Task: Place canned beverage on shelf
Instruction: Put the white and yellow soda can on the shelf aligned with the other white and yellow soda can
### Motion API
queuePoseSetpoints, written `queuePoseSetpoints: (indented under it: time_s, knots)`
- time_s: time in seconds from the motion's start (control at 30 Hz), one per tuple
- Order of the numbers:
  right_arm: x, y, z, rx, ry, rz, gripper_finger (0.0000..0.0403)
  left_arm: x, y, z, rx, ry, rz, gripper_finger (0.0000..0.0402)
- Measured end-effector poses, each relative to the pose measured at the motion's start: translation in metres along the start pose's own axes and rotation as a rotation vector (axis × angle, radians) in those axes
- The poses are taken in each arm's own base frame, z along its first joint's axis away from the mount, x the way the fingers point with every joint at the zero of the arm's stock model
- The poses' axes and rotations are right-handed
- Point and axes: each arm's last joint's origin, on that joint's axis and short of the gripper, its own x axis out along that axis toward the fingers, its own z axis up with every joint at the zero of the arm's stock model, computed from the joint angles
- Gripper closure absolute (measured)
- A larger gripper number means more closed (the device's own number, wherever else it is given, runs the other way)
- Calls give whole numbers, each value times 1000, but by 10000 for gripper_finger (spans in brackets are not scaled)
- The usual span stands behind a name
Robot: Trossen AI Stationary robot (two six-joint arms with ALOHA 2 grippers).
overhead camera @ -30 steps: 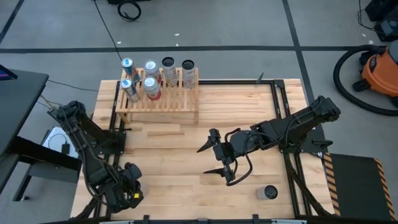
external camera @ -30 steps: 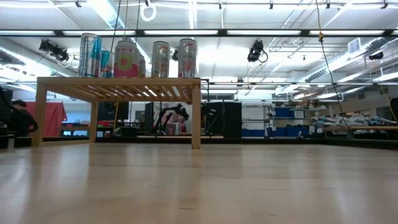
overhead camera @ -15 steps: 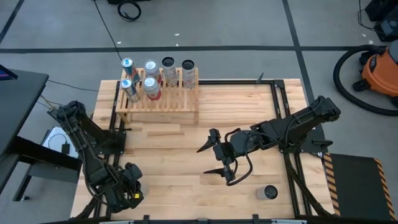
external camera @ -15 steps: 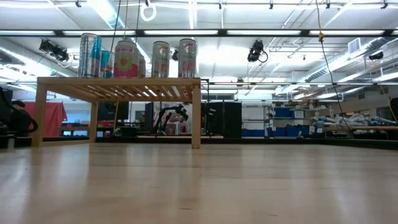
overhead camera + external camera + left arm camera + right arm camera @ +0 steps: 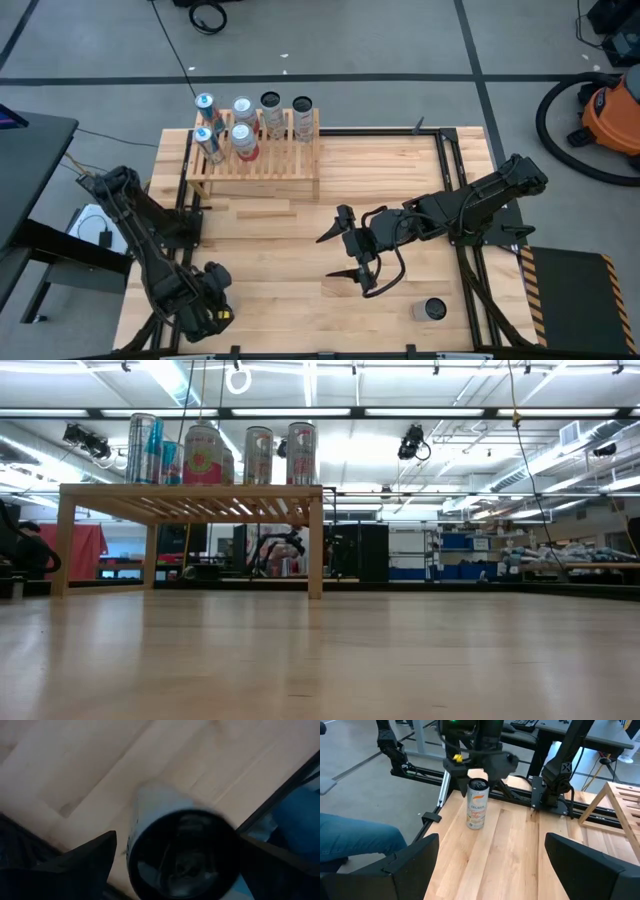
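Note:
A white-and-orange can (image 5: 476, 805) stands upright on the table's near left part. My left gripper (image 5: 479, 770) hangs over it, pointing down and open, one finger on each side of the can's top (image 5: 185, 850), with no contact that I can see. From above, the gripper (image 5: 203, 308) hides this can. My right gripper (image 5: 335, 255) waits open and holds nothing above the table's middle. The light-wood shelf (image 5: 255, 160) stands at the far left on its legs, with several cans (image 5: 240, 125) upright on its slats. Another can (image 5: 433, 309) stands near the near right corner.
Black rails (image 5: 455, 200) run along the table's left and right sides. Bare wood lies between the shelf and the grippers. Beyond the table's near edge a person's leg in jeans (image 5: 350, 840) shows. An orange vacuum (image 5: 610, 115) stands on the floor to the right.
My left gripper has tipped slightly steeper downward and eased a little toward the table's near edge over the can. It stays open. The right arm, the shelf and the cans are unchanged.

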Motion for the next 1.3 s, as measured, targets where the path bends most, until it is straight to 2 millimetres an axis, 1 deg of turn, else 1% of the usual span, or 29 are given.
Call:
queuePoseSetpoints:
  time_s: [0.07, 0.17, 0.43, 0.6, 0.7, 0.9, 1.2, 1.3]
  knots:
    - [0, 0, 0, 0, 0, 0, 28, 5, -2, -1, 6, 38, 27, 22]
    - [0, 0, 0, 0, -2, 0, 28, 9, -3, -1, 8, 46, 40, 42]
    - [0, 0, 1, 2, -15, -2, 28, 9, -3, -1, 9, 38, 39, 107]
    - [0, 0, 1, 3, -15, -2, 28, 9, -2, -1, 36, 22, 39, 134]
    - [0, 0, 1, 3, -15, -4, 28, 9, -3, 0, 52, 2, 35, 140]
    - [0, -2, 0, 2, -3, -71, 28, 9, -3, 0, 87, -13, 33, 143]
    - [0, -3, -1, 18, 9, -79, 28, 9, -3, 0, 181, -14, 31, 144]
    - [0, -4, -1, 22, 9, -49, 29, 9, -3, 0, 215, 2, 33, 144]
